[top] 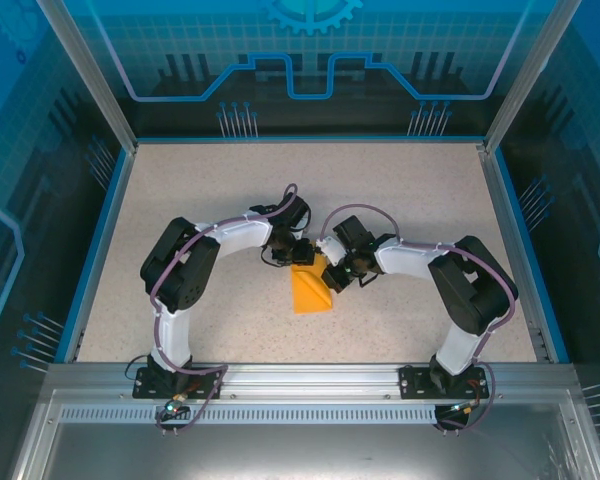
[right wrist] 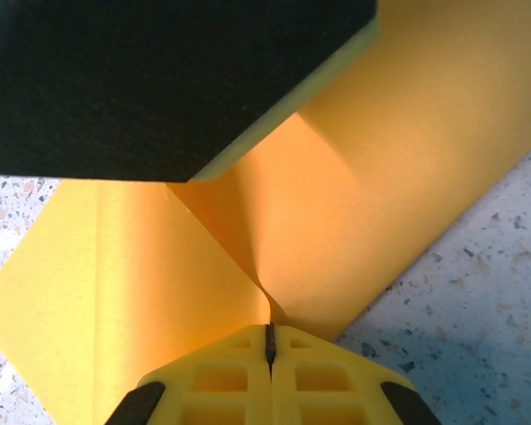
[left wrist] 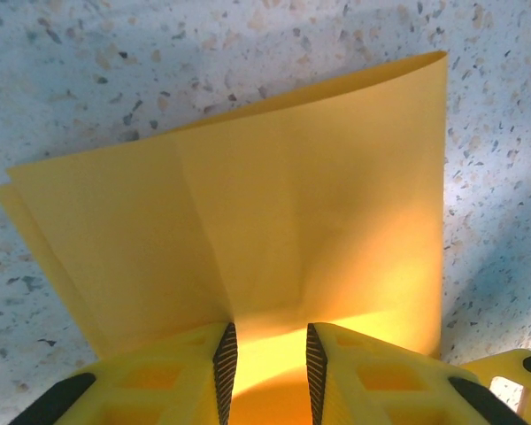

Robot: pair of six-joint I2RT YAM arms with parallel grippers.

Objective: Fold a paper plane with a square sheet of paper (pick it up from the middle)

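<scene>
Orange paper [top: 310, 292], left arm [top: 238, 236], right arm [top: 412, 260] curled inward, wrists meeting

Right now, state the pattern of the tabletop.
The tabletop is light with small dark speckles, clearest in the left wrist view.

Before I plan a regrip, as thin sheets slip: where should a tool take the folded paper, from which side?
Probably the near edge of the paper, edge-on from the near side: thin and doubled, it offers only edges, and that one stands clear.
</scene>
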